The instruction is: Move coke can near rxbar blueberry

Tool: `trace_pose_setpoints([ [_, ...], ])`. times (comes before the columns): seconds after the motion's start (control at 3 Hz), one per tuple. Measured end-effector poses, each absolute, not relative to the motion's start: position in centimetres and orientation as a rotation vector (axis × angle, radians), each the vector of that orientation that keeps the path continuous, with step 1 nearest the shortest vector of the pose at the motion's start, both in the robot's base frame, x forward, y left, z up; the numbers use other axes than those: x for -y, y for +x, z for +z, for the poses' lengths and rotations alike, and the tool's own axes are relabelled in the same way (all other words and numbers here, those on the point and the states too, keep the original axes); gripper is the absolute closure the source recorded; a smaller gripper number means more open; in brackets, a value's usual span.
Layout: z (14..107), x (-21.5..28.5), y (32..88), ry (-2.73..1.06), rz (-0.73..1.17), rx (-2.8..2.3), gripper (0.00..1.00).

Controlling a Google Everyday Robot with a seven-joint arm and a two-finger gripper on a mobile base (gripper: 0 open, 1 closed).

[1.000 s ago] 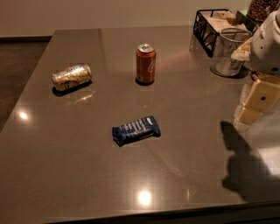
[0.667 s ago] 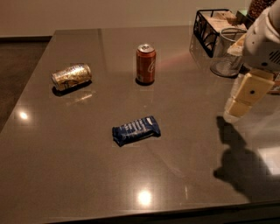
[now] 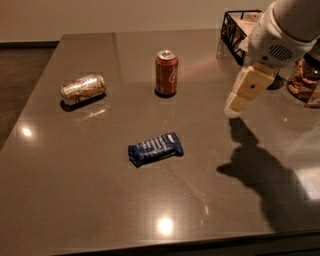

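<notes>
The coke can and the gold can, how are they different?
The coke can stands upright; the gold can lies on its side. The coke can is red-orange; the gold can is pale gold-silver. Both are cans on the table; the gripper hangs apart from both, right of the coke can.

Place: indoors, probably an office break room or snack corner; it cannot be told for sure.
Table (image 3: 75, 200): a broad, polished grey-brown top, bare of cookware or tools.
Lighting: round glints (image 3: 165, 226) of overhead lamps on the sheen.
Wall (image 3: 100, 15): plain and pale, with a dark baseboard (image 3: 30, 44) at its foot.
Floor (image 3: 20, 75): dark and matte, seen past the table's left edge.
Snack stock: a black wire basket (image 3: 231, 22) at the far right corner; a coke can (image 3: 166, 73), a gold-silver can (image 3: 82, 89) on its side and an rxbar blueberry (image 3: 155, 148) lie well apart.
Robot: a white arm (image 3: 285, 25), its gripper (image 3: 235, 107) hanging above the table's right side, near the basket.
</notes>
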State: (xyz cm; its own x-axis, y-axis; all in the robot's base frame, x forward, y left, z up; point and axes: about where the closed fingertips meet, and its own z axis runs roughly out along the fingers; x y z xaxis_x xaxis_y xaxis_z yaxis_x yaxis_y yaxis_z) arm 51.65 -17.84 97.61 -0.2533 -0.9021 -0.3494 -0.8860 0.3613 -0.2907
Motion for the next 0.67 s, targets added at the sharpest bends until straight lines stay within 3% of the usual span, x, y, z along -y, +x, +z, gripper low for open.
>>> trace_pose_setpoints([
  [0.67,96.1,14.9,59.1,-1.338,0.098,-2.151,0.00],
])
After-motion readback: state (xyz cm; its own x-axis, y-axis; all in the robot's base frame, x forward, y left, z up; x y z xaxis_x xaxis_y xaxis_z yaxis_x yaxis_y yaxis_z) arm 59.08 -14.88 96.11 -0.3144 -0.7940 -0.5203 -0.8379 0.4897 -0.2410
